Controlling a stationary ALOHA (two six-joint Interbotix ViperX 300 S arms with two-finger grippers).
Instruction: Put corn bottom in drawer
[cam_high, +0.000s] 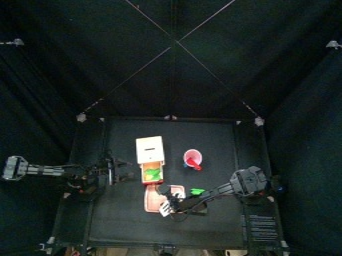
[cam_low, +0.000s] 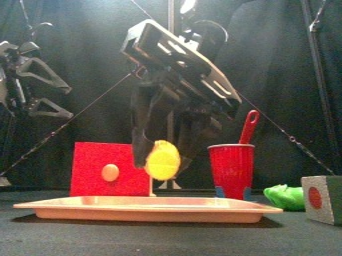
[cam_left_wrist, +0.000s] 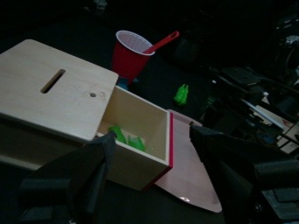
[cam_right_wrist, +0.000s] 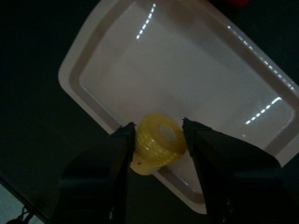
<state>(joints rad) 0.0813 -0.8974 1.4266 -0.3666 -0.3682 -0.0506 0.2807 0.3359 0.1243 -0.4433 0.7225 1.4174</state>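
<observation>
The corn bottom (cam_low: 162, 160) is a yellow rounded piece. It hangs a little above the pale tray (cam_low: 80, 208), and my right gripper (cam_right_wrist: 160, 140) is shut on it, one jaw on each side. From above, that gripper (cam_high: 171, 205) is over the tray (cam_high: 151, 198) near the table's front. The drawer (cam_left_wrist: 70, 92) is a cream box with a slot on top. Its drawer stands pulled out with a red front panel (cam_low: 110, 168) and something green inside (cam_left_wrist: 126, 138). My left gripper (cam_high: 110, 175) hovers open just left of the drawer (cam_high: 150, 152), holding nothing.
A red cup (cam_low: 231, 170) with a red spoon in it stands to the right of the drawer. A small green object (cam_low: 283, 195) and a grey block with a red dot (cam_low: 322, 198) sit at the front right. Black curtains close in the table.
</observation>
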